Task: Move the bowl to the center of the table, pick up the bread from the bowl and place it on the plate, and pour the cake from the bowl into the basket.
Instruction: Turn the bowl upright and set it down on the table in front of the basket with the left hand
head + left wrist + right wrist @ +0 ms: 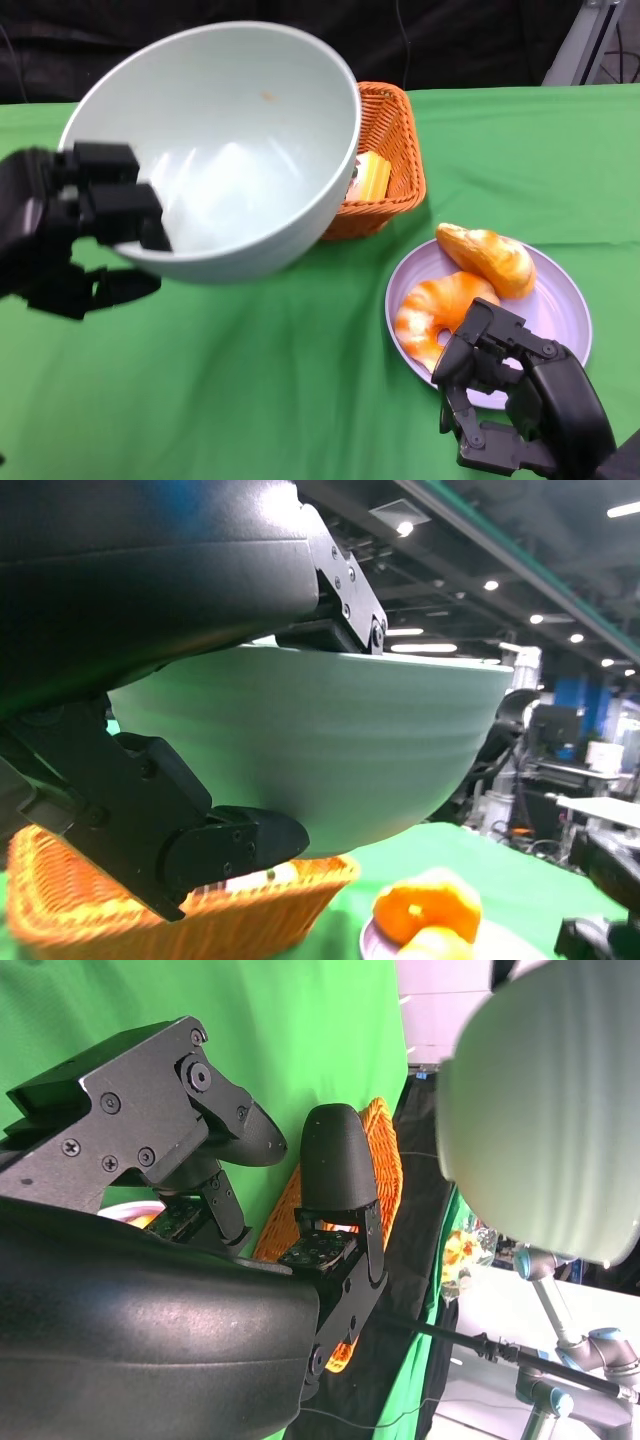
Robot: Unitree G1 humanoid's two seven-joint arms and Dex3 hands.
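My left hand [95, 215] grips the tilted bowl [235, 140] above the orange basket [392, 150], where the yellow cake [372, 176] lies; my empty right hand [510, 385], fingers apart, overlaps the plate [560, 300] holding bread [487, 258].

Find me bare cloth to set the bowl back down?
Free: the green cloth between left hand and plate, under the tilted bowl. Also the far right corner beyond the plate. Crowded: basket, plate with bread, right hand.

The tilted bowl [225, 140] hides much of the basket [390, 150], seemingly holding cake [372, 176].
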